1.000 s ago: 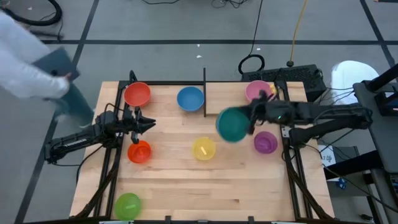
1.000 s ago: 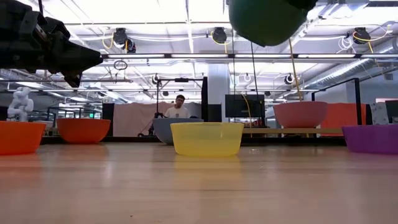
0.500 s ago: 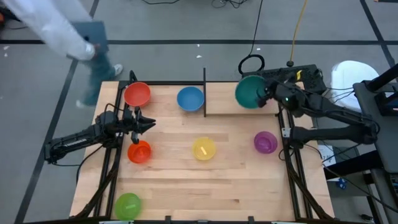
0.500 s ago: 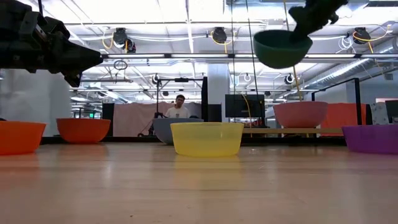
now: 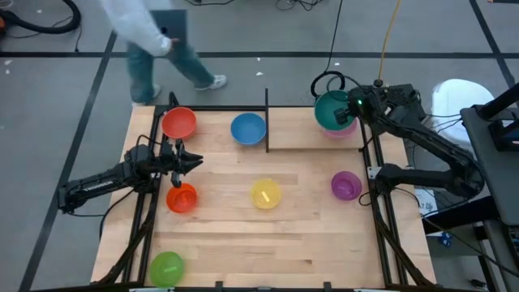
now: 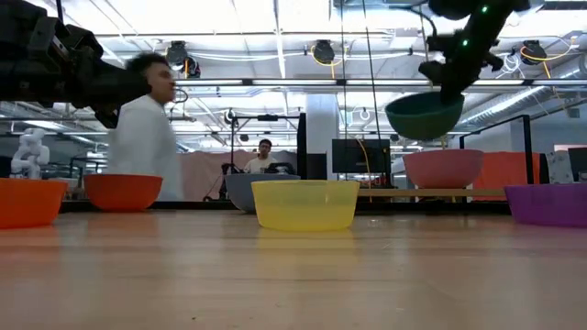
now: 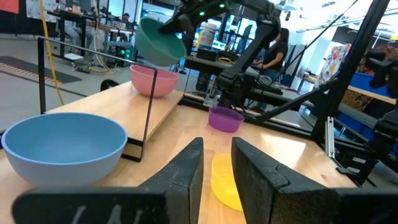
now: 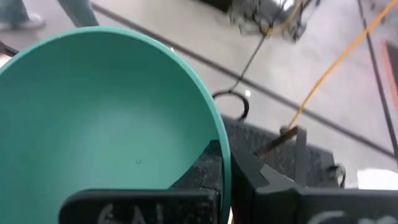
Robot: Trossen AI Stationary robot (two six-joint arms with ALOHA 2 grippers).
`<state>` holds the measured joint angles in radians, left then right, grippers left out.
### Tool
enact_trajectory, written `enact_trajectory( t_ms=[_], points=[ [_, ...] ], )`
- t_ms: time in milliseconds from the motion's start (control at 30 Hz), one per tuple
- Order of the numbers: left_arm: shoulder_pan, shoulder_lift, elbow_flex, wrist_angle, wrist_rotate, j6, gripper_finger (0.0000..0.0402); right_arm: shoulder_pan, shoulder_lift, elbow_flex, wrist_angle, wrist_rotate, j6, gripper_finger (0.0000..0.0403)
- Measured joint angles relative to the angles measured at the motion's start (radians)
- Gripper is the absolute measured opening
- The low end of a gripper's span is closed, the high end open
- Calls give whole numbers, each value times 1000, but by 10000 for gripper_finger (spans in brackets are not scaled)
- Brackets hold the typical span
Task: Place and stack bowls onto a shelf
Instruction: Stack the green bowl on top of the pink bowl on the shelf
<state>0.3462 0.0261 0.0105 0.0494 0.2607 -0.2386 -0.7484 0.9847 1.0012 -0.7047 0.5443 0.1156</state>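
Observation:
My right gripper (image 5: 354,104) is shut on a teal bowl (image 5: 329,110) and keeps it in the air over the pink bowl (image 5: 347,130). The pink bowl stands on the shelf (image 5: 296,136), a pale board with black bars at the table's far right. The low view shows a gap between the teal bowl (image 6: 424,115) and the pink bowl (image 6: 444,168). My left gripper (image 5: 195,162) waits open and empty at the table's left, between the red bowl (image 5: 179,123) and the orange bowl (image 5: 182,197). My right gripper pinches the teal bowl's rim (image 8: 225,155) on the side toward the table's right edge, one finger (image 8: 202,171) inside the bowl and the other outside the wall. It comes from above and from the right. The bowl hangs lifted clear, mouth up, slightly tilted.
A blue bowl (image 5: 248,128) stands just left of the shelf's upright black bar (image 5: 267,120). Yellow (image 5: 265,194), purple (image 5: 346,186) and green (image 5: 167,268) bowls stand on the tabletop. A person (image 5: 154,40) walks on the floor beyond the far edge.
My right gripper has carried the teal bowl from above the table's middle toward the far right corner, over the shelf, then lowered it toward the pink bowl. The bowl has stayed nearly mouth up. The person has walked rightward past the far edge.

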Motion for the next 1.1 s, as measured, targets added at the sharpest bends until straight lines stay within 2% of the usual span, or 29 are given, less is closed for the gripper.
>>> enact_trajectory(
  t_ms=[200,300,400,600,833,1100],
  points=[
    [0,0,0,0,0,0,88,-106,97,0,-7,-53,4,0],
    [0,0,0,0,0,0,88,-145,143,0,-13,-112,4,0],
    [0,0,0,0,0,0,88,-170,185,0,-28,-185,-2,0],
    [0,0,0,0,0,0,88,-178,235,0,-38,-209,-54,6],
    [0,0,0,0,-1,6,88,-178,235,0,-33,-210,-97,39],
    [-1,0,0,0,-1,43,88,-178,202,0,-33,-209,-162,110]
  ],
)
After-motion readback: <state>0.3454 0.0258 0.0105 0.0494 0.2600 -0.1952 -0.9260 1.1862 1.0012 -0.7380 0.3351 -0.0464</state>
